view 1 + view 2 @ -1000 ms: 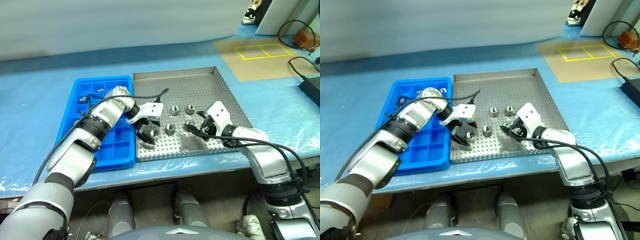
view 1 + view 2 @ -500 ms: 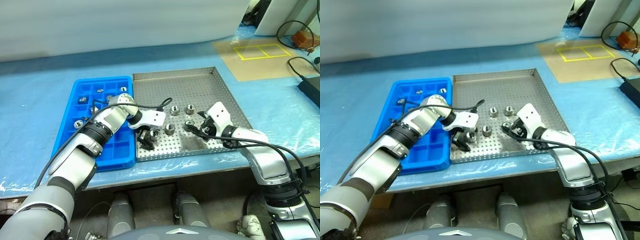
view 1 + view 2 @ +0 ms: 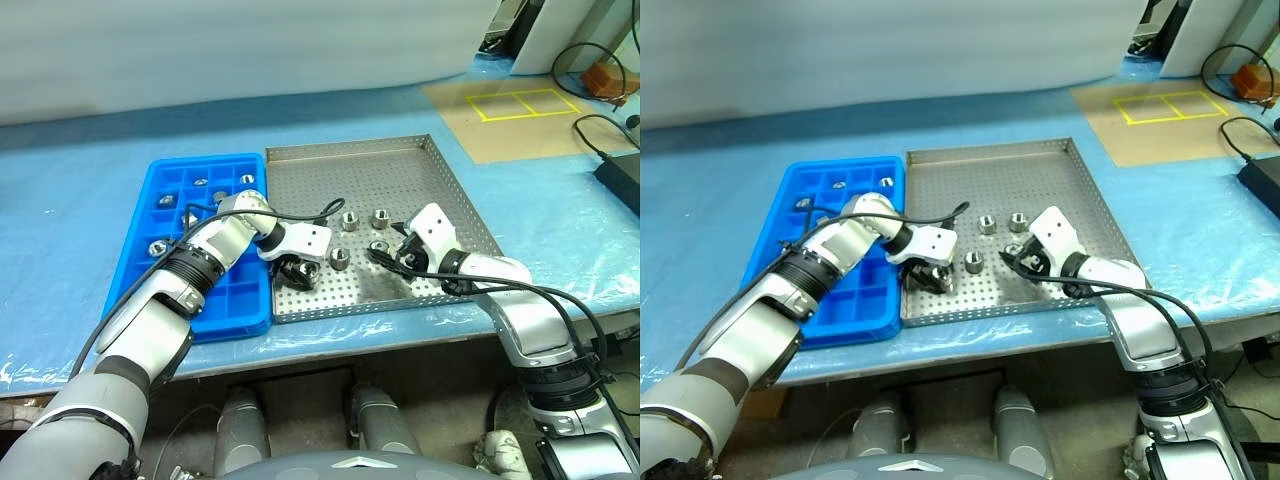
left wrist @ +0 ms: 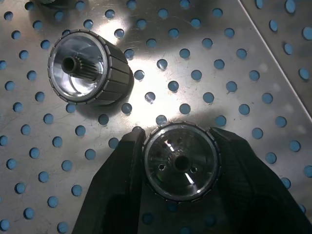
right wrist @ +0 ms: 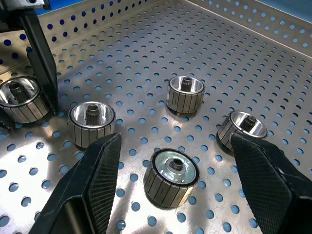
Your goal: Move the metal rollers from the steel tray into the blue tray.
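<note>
The left gripper hides much of the roller it has clamped between its fingers, low over the steel tray near the front-left corner. Four more metal rollers stand on the perforated floor, one between the right gripper's wide-open, empty fingers. The blue tray holds perhaps six rollers, some cut off by the left arm. Both trays sit on a blue-covered table.
</note>
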